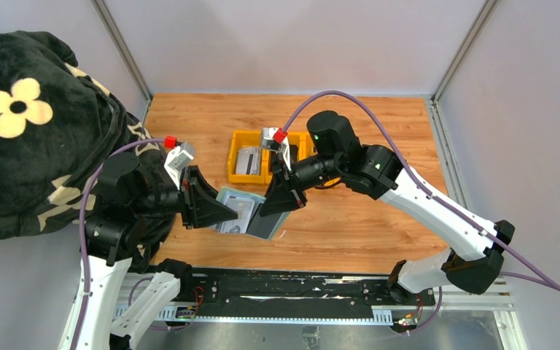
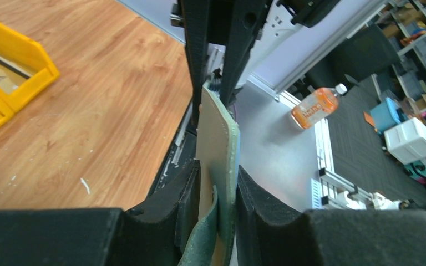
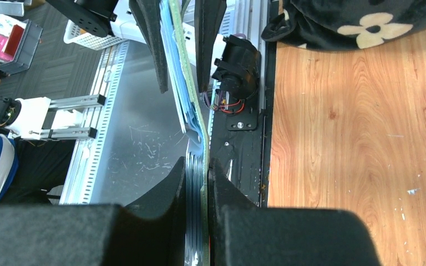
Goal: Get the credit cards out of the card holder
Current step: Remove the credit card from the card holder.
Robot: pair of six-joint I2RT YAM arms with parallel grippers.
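The card holder (image 1: 237, 209) is open, pale grey-blue inside, and held in the air above the middle of the table by my right gripper. My left gripper (image 1: 222, 211) is closing on its left half. In the left wrist view the holder (image 2: 217, 133) stands edge-on, sage green and tan, between my left gripper's (image 2: 216, 174) pads. My right gripper (image 1: 278, 205) is shut on its right half, where a dark panel (image 1: 266, 224) shows. In the right wrist view the holder (image 3: 191, 119) shows layered blue pockets and a green outer skin in my right gripper (image 3: 197, 166). A silver-grey card (image 1: 248, 160) lies in the yellow tray.
The yellow three-part tray (image 1: 232, 157) stands mid-table behind the grippers; its corner shows in the left wrist view (image 2: 28, 61). A black rail (image 1: 277, 288) runs along the near edge. A dark flowered cloth (image 1: 29, 131) covers the left side.
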